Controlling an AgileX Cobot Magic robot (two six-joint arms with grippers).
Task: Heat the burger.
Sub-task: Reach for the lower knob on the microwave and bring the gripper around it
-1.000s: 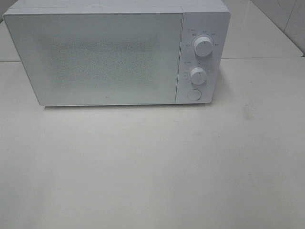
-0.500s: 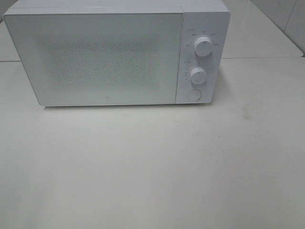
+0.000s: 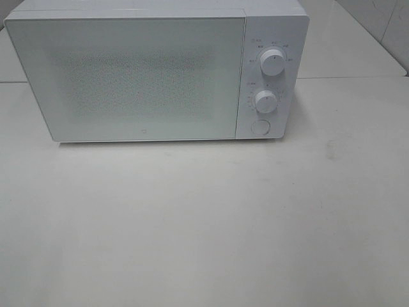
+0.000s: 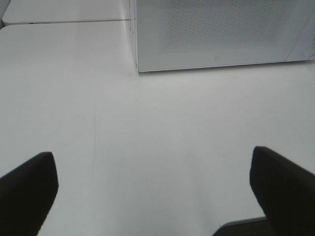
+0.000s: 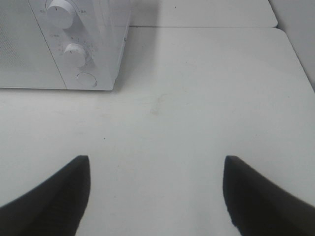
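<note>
Nearest my cameras, the left gripper point(image 4: 151, 153) hangs over the bare table with its two dark fingers set wide apart and nothing between them. The right gripper point(image 5: 156, 158) is spread the same way, also empty. Neither arm reaches into the high view.

Beyond them runs the smooth off-white tabletop point(image 3: 204, 224), faintly scuffed, with nothing standing on it in front of the oven.

At the back sits the boxy white microwave oven point(image 3: 38, 83). Its broad frosted speckled door point(image 3: 128, 77) is shut flush. To the door's right, the control strip carries a white upper dial point(image 3: 272, 64), a white lower dial point(image 3: 264, 100) and a flat round button point(image 3: 260, 126) below them.

The burger appears in none of my views. It may be behind that frosted door, but I cannot tell through it.

That is the main hazard as I read it: turning a dial on an assumption could run the oven empty. The dials look small and slick, so a fingertip grip taken off-centre could slip, or could shove the oven backward on the smooth top. The round button sits just under the lower dial. If it is the door release, a stray touch from the right gripper might pop the door open.
</note>
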